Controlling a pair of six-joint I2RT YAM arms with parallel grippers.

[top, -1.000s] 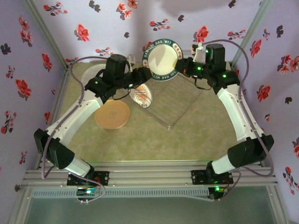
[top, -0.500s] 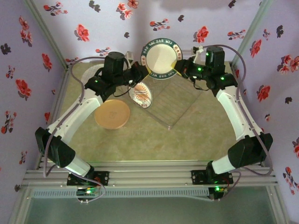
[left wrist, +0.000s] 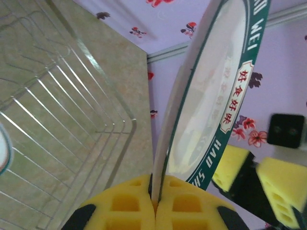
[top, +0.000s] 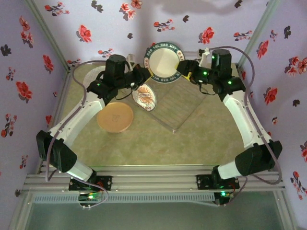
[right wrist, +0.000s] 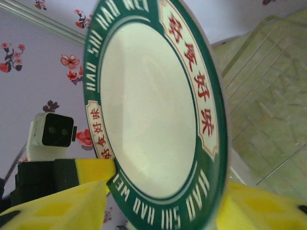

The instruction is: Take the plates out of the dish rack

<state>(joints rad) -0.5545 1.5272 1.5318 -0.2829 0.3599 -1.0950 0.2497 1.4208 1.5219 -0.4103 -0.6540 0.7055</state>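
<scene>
Left gripper (left wrist: pixel 154 203) pads were pressed together on the bottom edge of the green-rimmed plate (top: pixel 164 63). The plate was held up on its edge above the far corner of the dish rack (top: pixel 180 108). To the right, the right gripper (right wrist: pixel 165 205) was seen with its jaws spread. One jaw was set on each side of the same plate, and no pinch was made.

So the plate was judged to be carried by one thin pinch alone. It could be tipped or spun in the pads if it was swung fast, since only a small bit of rim was held. It could be knocked loose if the right gripper was pulled away crooked and a spread finger was caught on the rim. If it was dropped, the small sunburst plate (top: pixel 144 97), leaned in the rack just below, could be hit and chipped.

Counted from left to right:
- One pale shape (top: pixel 91 73) was half hidden behind the left arm. It could not be told for sure to be a plate.
- One orange-tan plate (top: pixel 115 117) was laid flat on the table (top: pixel 144 141), outside the rack.
- One small sunburst plate was leaned in the rack.
- One green-rimmed plate was held in the air.

One rack and two grippers were counted.
</scene>
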